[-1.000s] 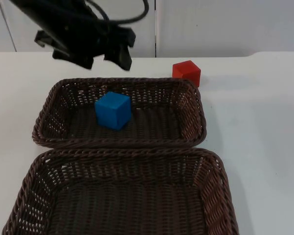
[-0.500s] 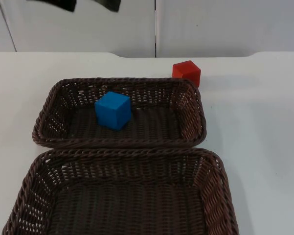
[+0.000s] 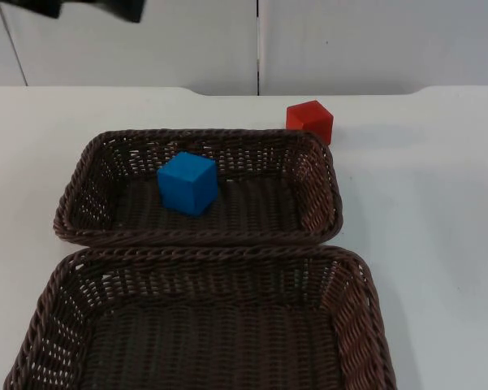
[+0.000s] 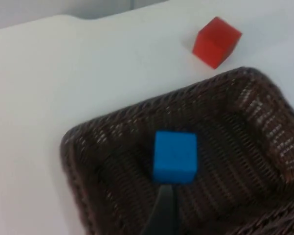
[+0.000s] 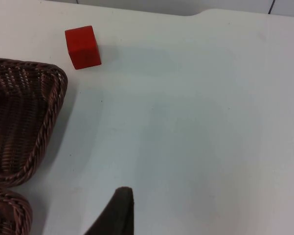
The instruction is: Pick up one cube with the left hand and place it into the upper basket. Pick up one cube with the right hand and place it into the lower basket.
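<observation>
- Blue cube (image 3: 187, 183) sat inside upper dark-brown wicker basket (image 3: 81, 195).
- Red cube (image 3: 310, 120) rested on white table (image 3: 422, 211), just beyond that basket's far right corner.
- Lower dark-brown wicker basket (image 3: 365, 309) held nothing.
- Left gripper (image 3: 81, 6) was high at the far left; its grip state could not be told.

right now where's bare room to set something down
The lower basket holds nothing, and the white table right of both baskets is bare. The upper basket holds the blue cube; the red cube sits by its far right corner.
</observation>
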You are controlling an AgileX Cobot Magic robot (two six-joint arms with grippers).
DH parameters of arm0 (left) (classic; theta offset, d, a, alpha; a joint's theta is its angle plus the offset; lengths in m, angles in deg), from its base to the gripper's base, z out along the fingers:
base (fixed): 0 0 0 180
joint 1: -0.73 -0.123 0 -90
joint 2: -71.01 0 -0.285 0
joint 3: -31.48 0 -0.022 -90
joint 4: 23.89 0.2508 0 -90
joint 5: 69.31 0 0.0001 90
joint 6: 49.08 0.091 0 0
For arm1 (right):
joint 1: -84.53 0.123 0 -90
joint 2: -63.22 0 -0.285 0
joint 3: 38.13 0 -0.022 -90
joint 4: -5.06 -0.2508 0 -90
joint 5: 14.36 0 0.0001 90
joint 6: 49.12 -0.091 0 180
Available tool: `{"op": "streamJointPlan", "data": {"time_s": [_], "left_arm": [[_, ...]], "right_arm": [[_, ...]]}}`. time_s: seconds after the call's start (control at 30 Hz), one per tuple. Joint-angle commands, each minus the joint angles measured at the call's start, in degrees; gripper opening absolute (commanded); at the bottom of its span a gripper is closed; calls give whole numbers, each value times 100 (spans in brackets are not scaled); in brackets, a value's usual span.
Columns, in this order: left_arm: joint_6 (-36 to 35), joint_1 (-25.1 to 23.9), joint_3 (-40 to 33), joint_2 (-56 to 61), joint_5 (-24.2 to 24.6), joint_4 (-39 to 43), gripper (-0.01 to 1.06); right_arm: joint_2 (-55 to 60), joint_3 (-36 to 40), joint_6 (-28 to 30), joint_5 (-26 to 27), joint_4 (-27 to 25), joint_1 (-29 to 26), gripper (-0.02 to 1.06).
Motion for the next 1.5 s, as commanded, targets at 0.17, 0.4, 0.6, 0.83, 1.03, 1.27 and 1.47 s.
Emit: {"op": "streamJointPlan", "data": {"time_s": [0.17, 0.4, 0.6, 0.83, 1.03, 1.27, 1.47], "left_arm": [[-113, -460, -804, 824, -55, 61, 73], [-127, -796, -1364, 1501, -43, 77, 73], [-170, -1032, -1716, 2244, 85, 105, 73], [-192, -1032, -1716, 2869, 435, 387, 73], [-363, -1032, -1720, 3067, 510, 536, 81], [-497, -1032, -1720, 3055, 596, 590, 105], [-497, -1032, -1720, 3055, 596, 590, 105]], "right_arm": [[-29, 15, 35, 1, 13, -28, 105], [-29, 15, 34, -11, 13, -28, 105], [-29, 15, 34, -11, 13, -28, 105], [-29, 15, 34, -50, 13, -28, 105], [-29, 15, 34, -95, 13, -28, 105], [-29, 15, 34, -237, 13, -28, 105], [-29, 15, -13, -269, 13, -28, 105]]}}
